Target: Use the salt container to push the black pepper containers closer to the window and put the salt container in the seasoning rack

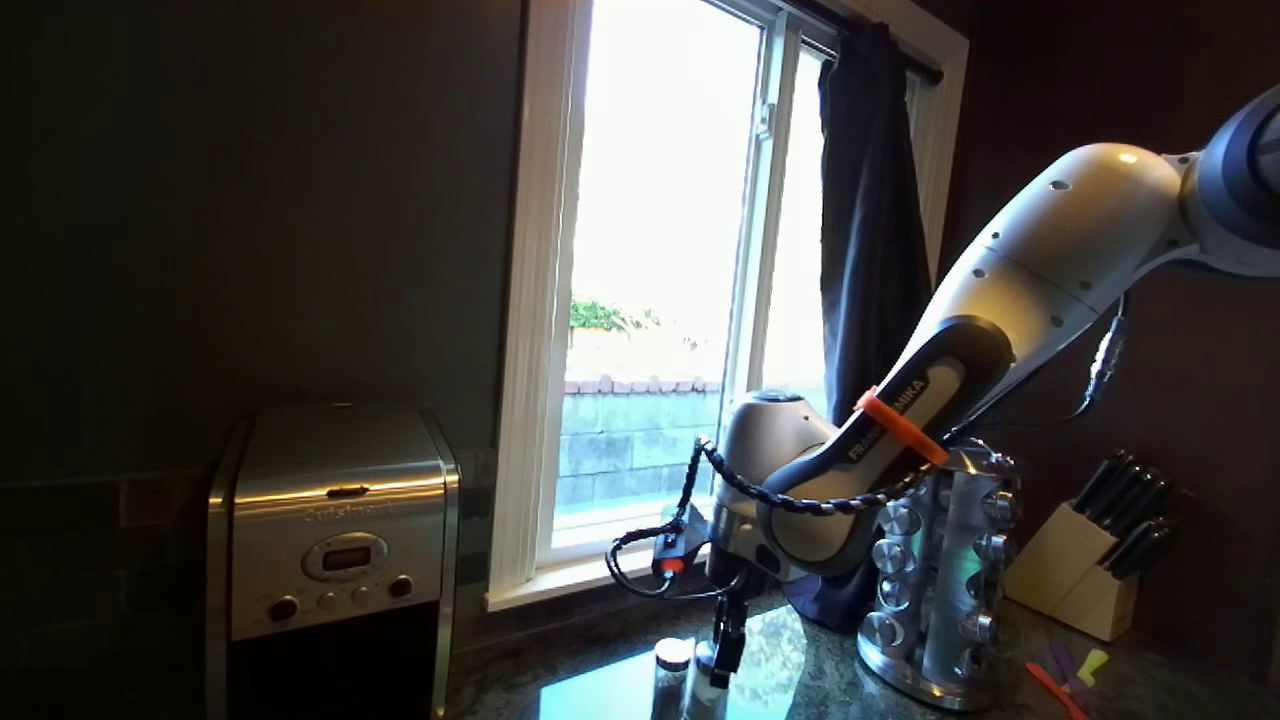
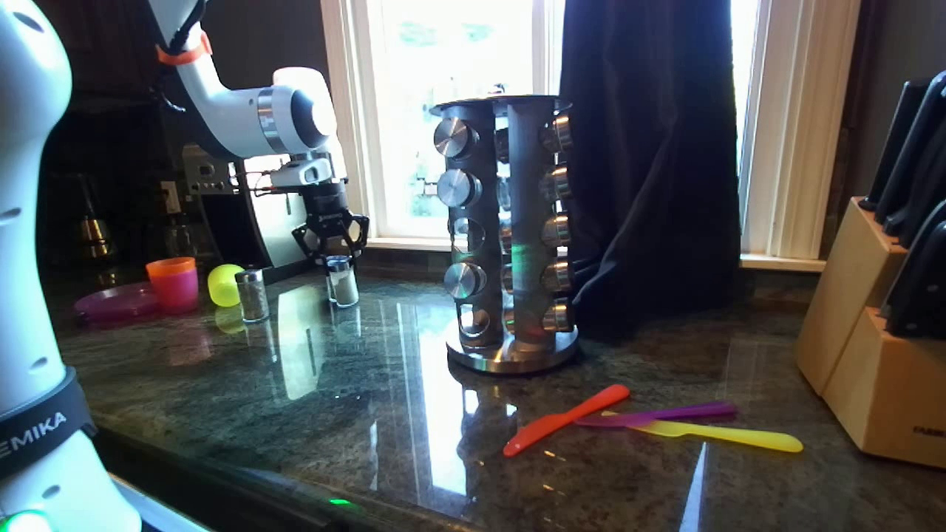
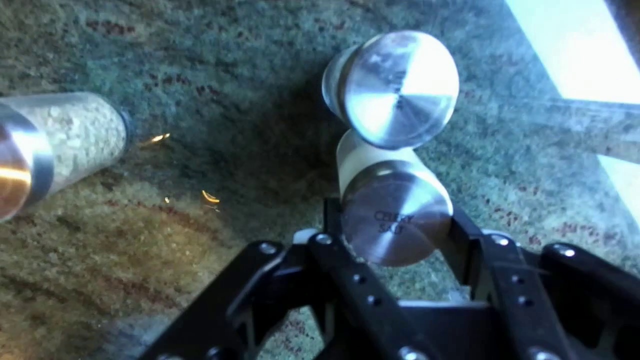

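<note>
The fingers [image 3: 465, 245] of the gripper [image 2: 340, 260] are gripping the salt container [image 3: 397, 215] from both sides at its metal lid, where the words "celery salt" are showing. It is standing upright near the window [image 1: 665, 200], apart from the seasoning rack [image 2: 531, 222]; whether its base is touching the counter [image 2: 332, 399], I cannot tell. Something pale is showing through its clear body. A second jar [image 3: 400, 90] is standing just beside it, its round metal lid overlapping the salt container in the wrist view and its contents mostly hiding underneath. A third jar [image 3: 80, 135], apart from that pair, is holding pale, coarse bits under a metal cap.

Silvery and cylindrical, the rack is standing on a disc base and carrying small jars [image 2: 456, 188] on their sides, their flat lids facing outward. The counter is gleaming, polished stone mottled with reddish flecks. A knife block [image 2: 850, 310] of pale wood is bearing black handles [image 2: 916, 185], a dark curtain [image 2: 658, 162] is hanging in soft folds, and three bright knives [image 2: 569, 418] are lying together, orange-red, purple and yellow.
</note>
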Controlling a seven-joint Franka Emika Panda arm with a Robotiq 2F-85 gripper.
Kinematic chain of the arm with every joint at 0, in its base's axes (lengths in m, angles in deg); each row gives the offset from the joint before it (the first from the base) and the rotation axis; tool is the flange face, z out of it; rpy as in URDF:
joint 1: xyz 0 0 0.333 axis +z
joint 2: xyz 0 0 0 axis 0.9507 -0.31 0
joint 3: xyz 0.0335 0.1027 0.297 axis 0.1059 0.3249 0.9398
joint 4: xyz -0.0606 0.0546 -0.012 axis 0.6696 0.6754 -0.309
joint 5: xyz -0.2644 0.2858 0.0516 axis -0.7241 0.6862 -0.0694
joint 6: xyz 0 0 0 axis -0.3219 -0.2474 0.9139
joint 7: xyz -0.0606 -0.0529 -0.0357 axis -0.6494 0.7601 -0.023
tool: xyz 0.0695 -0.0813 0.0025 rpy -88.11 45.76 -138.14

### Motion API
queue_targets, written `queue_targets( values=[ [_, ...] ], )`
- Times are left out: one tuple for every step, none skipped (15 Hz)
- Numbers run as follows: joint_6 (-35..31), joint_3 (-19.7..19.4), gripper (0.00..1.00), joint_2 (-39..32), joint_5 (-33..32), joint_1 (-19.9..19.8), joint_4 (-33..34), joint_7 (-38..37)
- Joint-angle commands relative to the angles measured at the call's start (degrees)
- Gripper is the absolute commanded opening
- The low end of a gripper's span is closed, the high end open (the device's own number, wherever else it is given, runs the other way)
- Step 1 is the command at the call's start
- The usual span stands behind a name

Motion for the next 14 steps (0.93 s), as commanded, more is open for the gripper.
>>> queue_targets(
  values=[
    [-0.03, -1.54, 0.25, -5.23, -0.87, 3.09, 6.50, -1.08],
    [0.17, -1.66, 0.25, -6.33, -0.49, 3.66, 8.04, -0.62],
    [0.37, -1.81, 0.25, -7.32, -0.25, 4.29, 9.49, -0.29],
    [0.70, -1.93, 0.25, -8.19, -0.05, 4.89, 10.87, 0.09],
    [0.87, -2.12, 0.25, -8.91, 0.01, 5.46, 12.00, 0.29],
    [1.04, -2.38, 0.25, -9.58, 0.07, 5.99, 13.01, 0.47],
    [1.57, -2.76, 0.25, -9.84, -0.01, 6.46, 13.62, 0.49],
    [2.14, -3.10, 0.25, -9.97, -0.02, 6.86, 13.99, 0.61],
    [3.23, -3.26, 0.25, -9.58, 0.20, 6.98, 13.77, 1.23],
    [5.03, -3.87, 0.25, -8.69, -0.48, 7.33, 13.17, 1.09],
    [7.22, -4.49, 0.25, -7.90, -1.20, 7.60, 12.69, 0.69],
    [8.96, -4.36, 0.25, -7.09, -0.66, 7.26, 12.10, 1.27],
    [10.91, -4.85, 0.25, -5.58, -1.36, 7.27, 10.81, 0.69],
    [12.84, -4.44, 0.25, -4.37, -0.67, 6.66, 9.85, 1.67]
  ],
)
